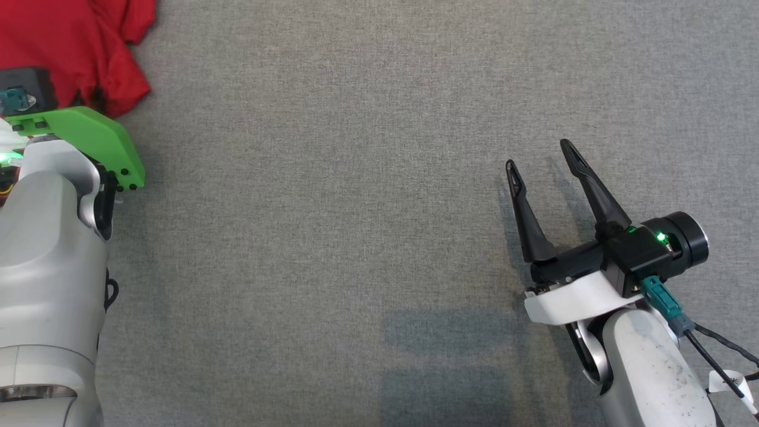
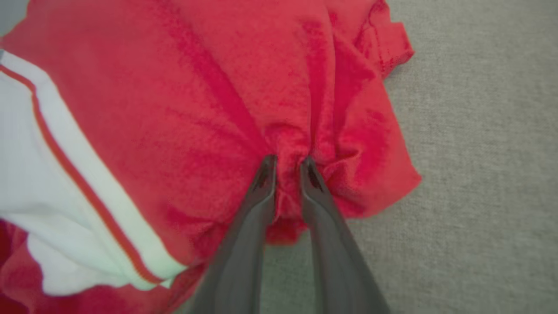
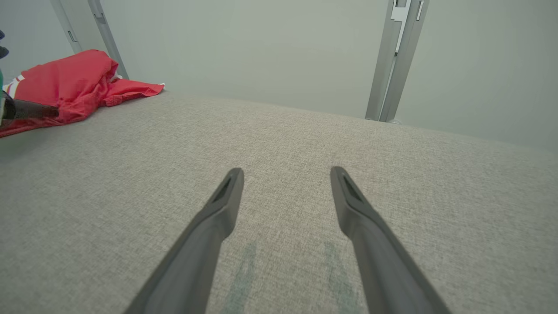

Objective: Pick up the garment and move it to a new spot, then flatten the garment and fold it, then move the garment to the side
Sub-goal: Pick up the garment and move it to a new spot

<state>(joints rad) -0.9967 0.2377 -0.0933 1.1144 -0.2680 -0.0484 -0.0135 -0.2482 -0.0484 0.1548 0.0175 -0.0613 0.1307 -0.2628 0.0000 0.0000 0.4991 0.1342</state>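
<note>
A flat surface covered in grey woven fabric [image 1: 379,178] carries a crumpled red cloth garment [image 1: 89,47] with a white, red-striped panel, heaped near its far left edge.

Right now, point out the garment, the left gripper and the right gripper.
garment [image 2: 196,100]: left wrist view, bare red cloth.
left gripper [image 2: 288,160]: left wrist view, between fingertips.
right gripper [image 1: 538,153]: head view, between fingertips.

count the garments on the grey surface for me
1: a red garment bunched at the far left corner of the grey surface. Its white striped panel looks like part of it. It runs past the head view's edge, so anything underneath stays hidden.
</note>
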